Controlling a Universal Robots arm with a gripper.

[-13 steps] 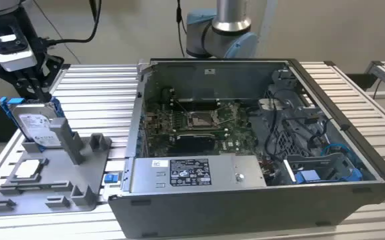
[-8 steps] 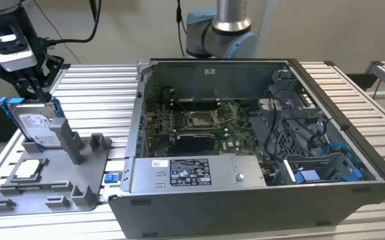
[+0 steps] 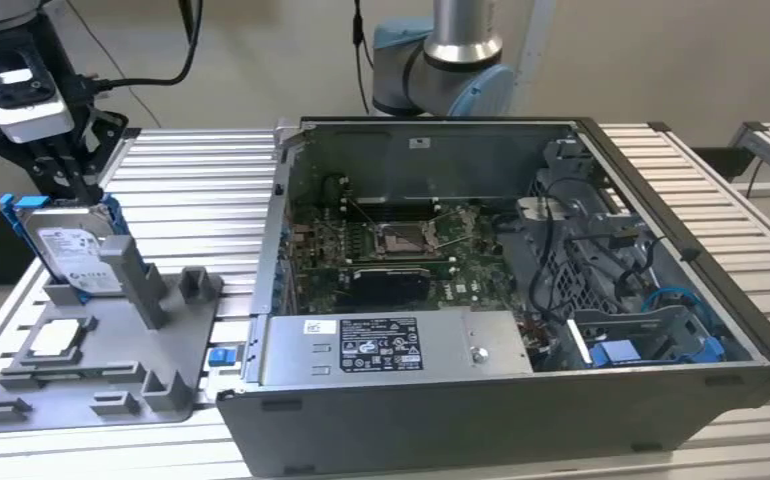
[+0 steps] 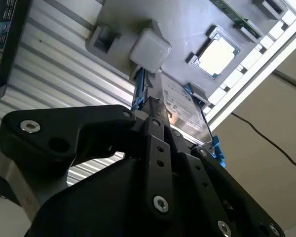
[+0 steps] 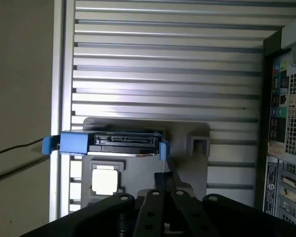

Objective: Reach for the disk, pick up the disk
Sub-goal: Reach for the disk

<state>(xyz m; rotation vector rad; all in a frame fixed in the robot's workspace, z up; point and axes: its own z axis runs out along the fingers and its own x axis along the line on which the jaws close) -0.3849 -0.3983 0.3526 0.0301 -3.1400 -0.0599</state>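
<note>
1. Disk (image 3: 68, 250) pos.: stands on edge in the grey holder (image 3: 118, 350) at the exterior view's left, label side toward that camera. Its blue frame (image 3: 12, 205) runs along its edges. The holder sits on the slatted table (image 3: 198, 190), just beside the open computer case (image 3: 492, 400).
2. Gripper (image 3: 76, 190) pos.: directly above the disk, tip at the disk's top edge in the exterior view. In the second wrist view the gripper (image 4: 155, 111) overlaps that same edge, w/ the label face of the disk (image 4: 185, 111) showing just past it.
3. Gripper state: closed, but cannot tell whether it is clamped on the disk. Contact w/ the top edge looks likely but is not confirmed.
4. Step in hand (judged): final approach/grasp. The disk appears seated in the holder, not lifted.
5. To do it well: centre the gripper on the top edge, between the two ends of the blue frame. Grip across the thin dimension, on the flat faces, not on the plastic.
6. Approach axis: vert., in line w/ the holder slot. A tilted pull would likely bind the disk against the grey post (image 3: 138, 285) in front of it.
7. Clearance: a small chip (image 3: 58, 340) lies flat on the holder near the disk's base, apart from it. Avoid it.
</note>
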